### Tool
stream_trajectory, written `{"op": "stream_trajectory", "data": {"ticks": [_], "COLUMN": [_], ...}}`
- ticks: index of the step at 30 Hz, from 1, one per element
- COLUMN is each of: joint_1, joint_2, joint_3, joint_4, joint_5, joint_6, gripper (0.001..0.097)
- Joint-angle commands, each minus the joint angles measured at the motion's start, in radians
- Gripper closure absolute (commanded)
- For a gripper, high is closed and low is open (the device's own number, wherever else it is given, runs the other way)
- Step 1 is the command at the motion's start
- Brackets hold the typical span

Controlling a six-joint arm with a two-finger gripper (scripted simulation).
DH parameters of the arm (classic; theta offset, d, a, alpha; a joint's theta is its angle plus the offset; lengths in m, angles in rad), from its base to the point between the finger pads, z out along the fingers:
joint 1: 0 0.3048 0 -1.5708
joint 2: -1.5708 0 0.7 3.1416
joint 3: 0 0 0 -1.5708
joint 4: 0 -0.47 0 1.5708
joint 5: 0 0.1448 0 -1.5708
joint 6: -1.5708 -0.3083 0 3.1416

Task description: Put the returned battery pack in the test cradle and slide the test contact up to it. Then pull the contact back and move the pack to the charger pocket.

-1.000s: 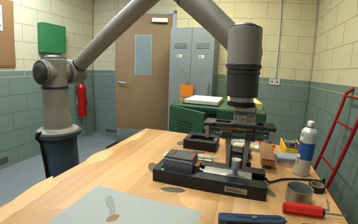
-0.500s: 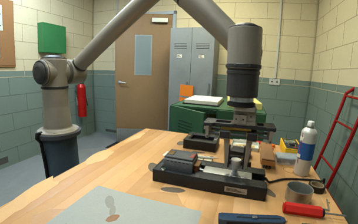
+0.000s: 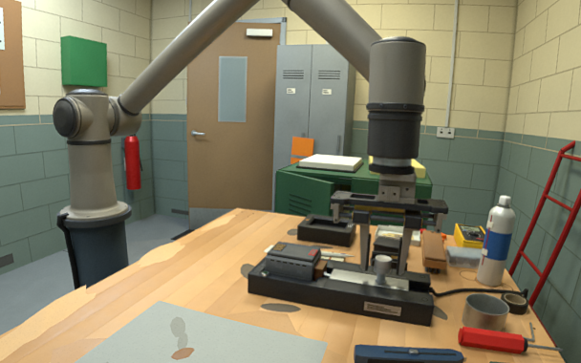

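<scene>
The dark grey battery pack point(image 3: 292, 259) sits in the left end of the black test cradle point(image 3: 342, 290), with the brown tip of the test contact point(image 3: 321, 269) just to its right; I cannot tell whether they touch. The contact's steel slide runs right to a round grey knob point(image 3: 382, 266), and my gripper point(image 3: 382, 261) hangs straight down over that knob, open, with a finger on either side and nothing held. The empty black charger pocket point(image 3: 327, 230) lies behind the cradle, farther back on the wooden bench.
The bench's right edge is close, crowded with a spray bottle point(image 3: 496, 242), a grey cup point(image 3: 485, 311), a tape roll point(image 3: 515, 303) and a red screwdriver point(image 3: 498, 339). A brown block point(image 3: 433, 250) and a yellow box point(image 3: 469, 235) lie behind the cradle. A grey mat point(image 3: 206, 340) covers the near left.
</scene>
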Motion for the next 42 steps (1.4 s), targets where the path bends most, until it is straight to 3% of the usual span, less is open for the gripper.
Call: {"op": "stream_trajectory", "data": {"ticks": [1, 42], "joint_1": [0.0, 0.0], "joint_2": [-0.001, -0.04], "joint_3": [0.001, 0.013], "joint_4": [0.0, 0.0], "joint_5": [0.0, -0.051], "joint_6": [0.0, 0.0], "gripper": [0.0441, 0.0441]}}
